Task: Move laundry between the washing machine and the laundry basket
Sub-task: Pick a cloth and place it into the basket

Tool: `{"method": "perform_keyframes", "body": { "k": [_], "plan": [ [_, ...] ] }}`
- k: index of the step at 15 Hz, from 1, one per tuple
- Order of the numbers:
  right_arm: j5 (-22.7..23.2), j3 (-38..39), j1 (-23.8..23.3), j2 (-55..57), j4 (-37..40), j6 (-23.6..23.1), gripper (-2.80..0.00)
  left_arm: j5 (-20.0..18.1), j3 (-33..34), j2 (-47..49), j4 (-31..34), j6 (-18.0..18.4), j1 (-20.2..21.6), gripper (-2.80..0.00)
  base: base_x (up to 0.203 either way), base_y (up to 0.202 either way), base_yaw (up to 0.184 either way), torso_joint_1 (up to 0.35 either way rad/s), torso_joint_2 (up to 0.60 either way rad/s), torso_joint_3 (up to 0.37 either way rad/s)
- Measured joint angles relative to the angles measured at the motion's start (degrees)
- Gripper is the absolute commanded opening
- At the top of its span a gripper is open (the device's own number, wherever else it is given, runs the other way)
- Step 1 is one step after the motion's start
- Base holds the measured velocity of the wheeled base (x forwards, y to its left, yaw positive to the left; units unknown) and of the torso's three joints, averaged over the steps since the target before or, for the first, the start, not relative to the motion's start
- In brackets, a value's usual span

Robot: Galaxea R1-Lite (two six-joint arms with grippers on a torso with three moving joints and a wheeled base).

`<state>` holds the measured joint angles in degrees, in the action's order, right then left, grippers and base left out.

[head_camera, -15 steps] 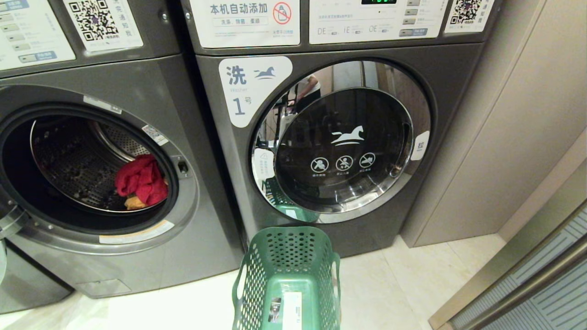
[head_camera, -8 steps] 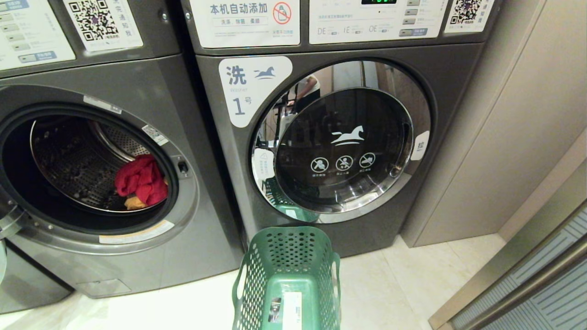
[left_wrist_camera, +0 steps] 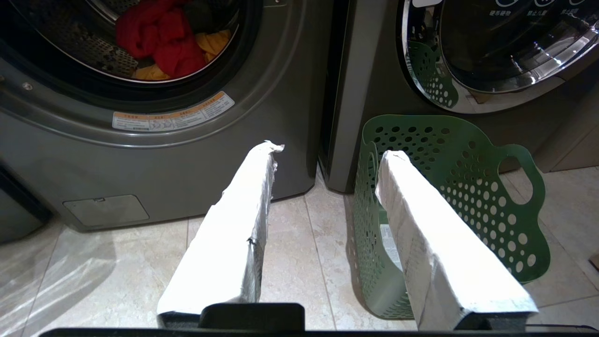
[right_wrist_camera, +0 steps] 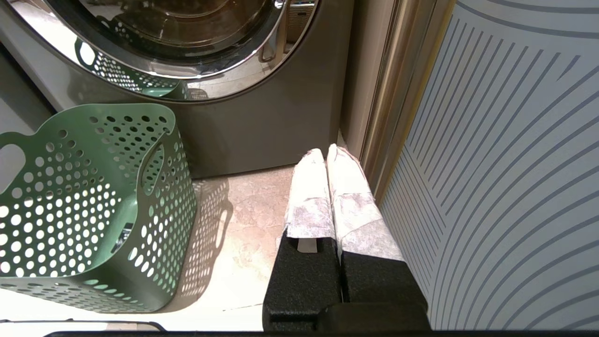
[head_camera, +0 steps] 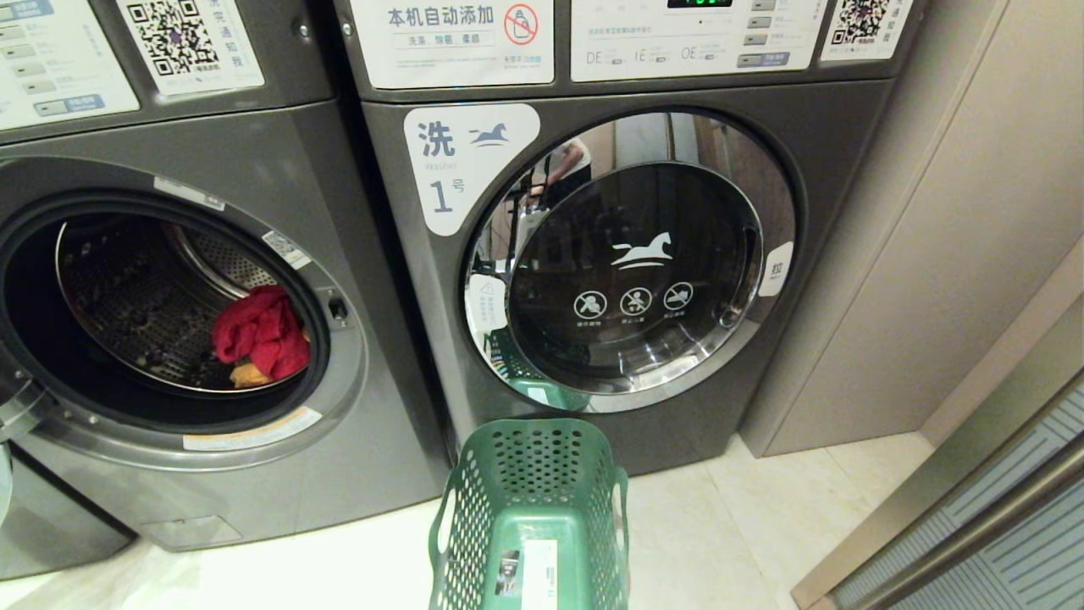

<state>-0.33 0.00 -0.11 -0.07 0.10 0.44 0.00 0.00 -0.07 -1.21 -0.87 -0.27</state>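
- Head view: the open washer (head_camera: 169,339) stands on the left with a red cloth (head_camera: 261,332) and an orange piece (head_camera: 247,375) inside its drum. The green basket (head_camera: 532,500) sits on the floor (head_camera: 720,542) before the closed machine labelled 1 (head_camera: 627,254). Neither arm shows.
- Left wrist view: the left gripper (left_wrist_camera: 327,154) hangs above the floor with its white-wrapped fingers (left_wrist_camera: 243,210) apart, holding nothing; the basket lies behind one finger, the laundry in the drum beyond.
- Right wrist view: the right gripper (right_wrist_camera: 326,152) has its fingers pressed together, empty, near a striped panel (right_wrist_camera: 505,164); the basket stands off to one side.
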Motion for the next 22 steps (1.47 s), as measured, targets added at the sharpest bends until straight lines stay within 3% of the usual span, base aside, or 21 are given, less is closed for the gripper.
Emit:
{"method": "perform_keyframes", "body": {
  "k": [22],
  "plan": [
    [0.0,0.0,0.0,0.0,0.0,0.0,-2.80,0.0,-0.1,0.0,0.9,0.2,0.0,-2.80,0.000,0.000,0.000,0.000,0.00,0.000]
  ]
}}
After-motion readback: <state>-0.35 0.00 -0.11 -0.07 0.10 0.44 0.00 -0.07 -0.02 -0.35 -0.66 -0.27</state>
